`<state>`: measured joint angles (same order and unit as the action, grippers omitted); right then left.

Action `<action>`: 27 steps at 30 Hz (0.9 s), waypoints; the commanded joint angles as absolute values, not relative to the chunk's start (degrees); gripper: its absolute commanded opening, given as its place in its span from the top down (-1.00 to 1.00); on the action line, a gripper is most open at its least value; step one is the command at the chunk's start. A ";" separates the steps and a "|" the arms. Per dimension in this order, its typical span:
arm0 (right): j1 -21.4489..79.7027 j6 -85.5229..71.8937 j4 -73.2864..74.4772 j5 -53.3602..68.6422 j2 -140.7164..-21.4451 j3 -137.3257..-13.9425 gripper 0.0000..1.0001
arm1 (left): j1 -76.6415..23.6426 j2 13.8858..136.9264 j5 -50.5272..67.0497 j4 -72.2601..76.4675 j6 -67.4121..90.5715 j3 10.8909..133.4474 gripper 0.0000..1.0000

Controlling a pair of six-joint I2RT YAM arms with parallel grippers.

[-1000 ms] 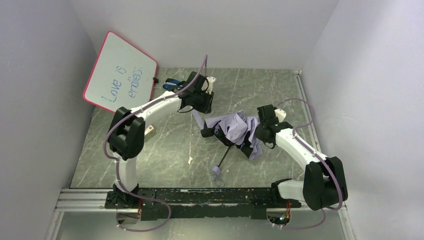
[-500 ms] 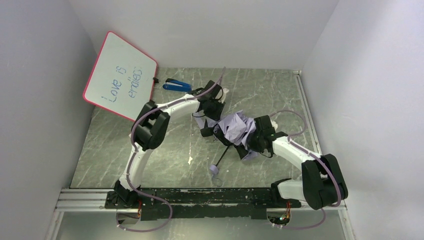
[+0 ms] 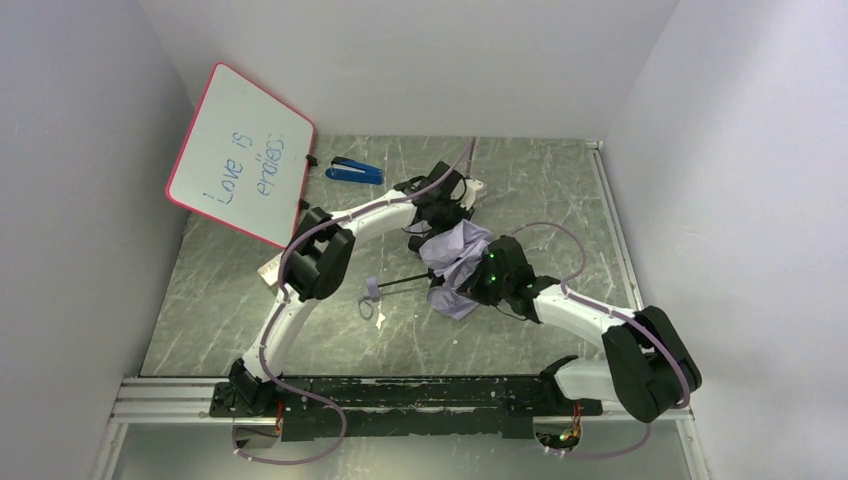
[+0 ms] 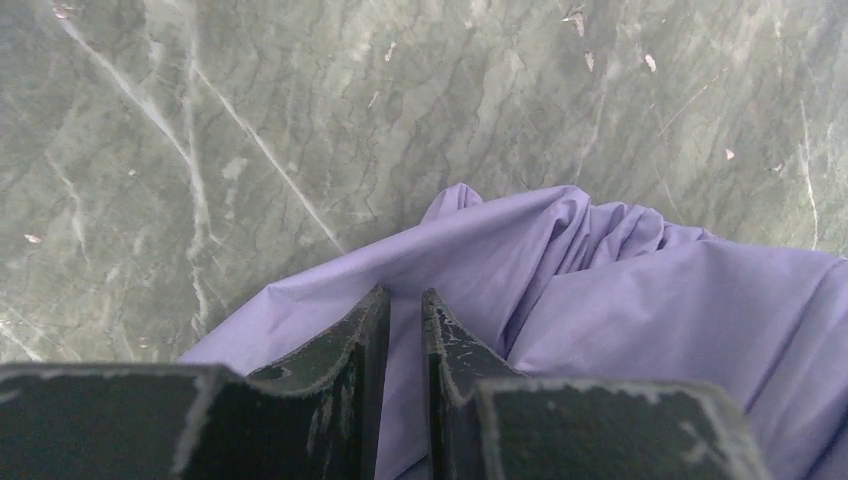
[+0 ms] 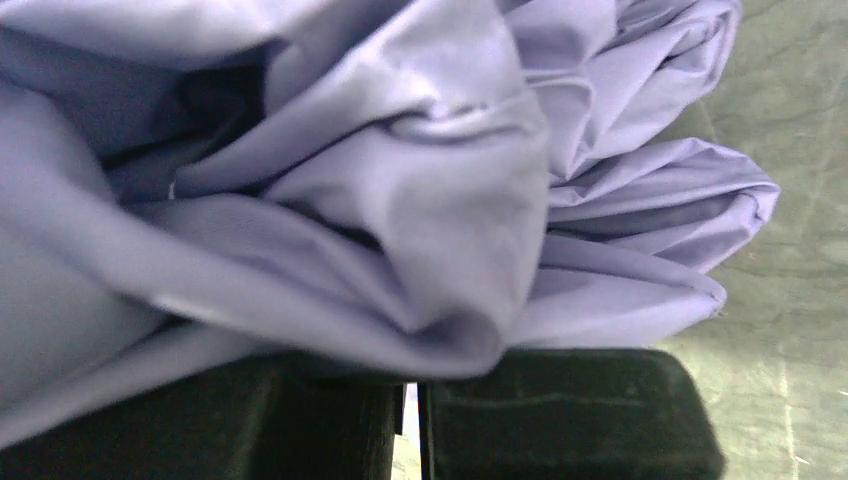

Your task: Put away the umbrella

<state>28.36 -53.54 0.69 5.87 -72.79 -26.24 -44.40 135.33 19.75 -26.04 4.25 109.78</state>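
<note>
The umbrella (image 3: 455,252) lies in the middle of the table as a crumpled bunch of pale lilac fabric. Its thin shaft runs left to the small lilac handle (image 3: 372,290) with its wrist loop. My left gripper (image 3: 437,222) comes down on the far edge of the bunch. In the left wrist view its jaws (image 4: 405,296) stand almost together, with the umbrella's fabric beneath them, not yet pinched. My right gripper (image 3: 480,274) is at the near right of the bunch. The umbrella (image 5: 400,180) drapes over that gripper (image 5: 410,385), hiding its fingertips, and only a slit shows between its jaws.
A pink-framed whiteboard (image 3: 240,155) leans against the left wall at the back. A blue stapler-like object (image 3: 355,170) lies beside it. A small pale box (image 3: 270,268) sits by the left arm. White walls close in three sides.
Both grippers closed in on the fabric, the left reaching right and down, the right pushing left. The umbrella swung round, its handle moving from near the front edge up and to the left.
</note>
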 commanded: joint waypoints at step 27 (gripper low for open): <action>8.27 -32.12 22.35 -13.04 -73.17 -47.03 1.00 | -32.87 76.46 -14.58 -24.87 22.25 58.81 0.90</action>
<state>11.81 -38.61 30.89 -23.14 -67.92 -45.65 -32.84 80.99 -10.31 -23.88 16.97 64.90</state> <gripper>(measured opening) 0.008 0.053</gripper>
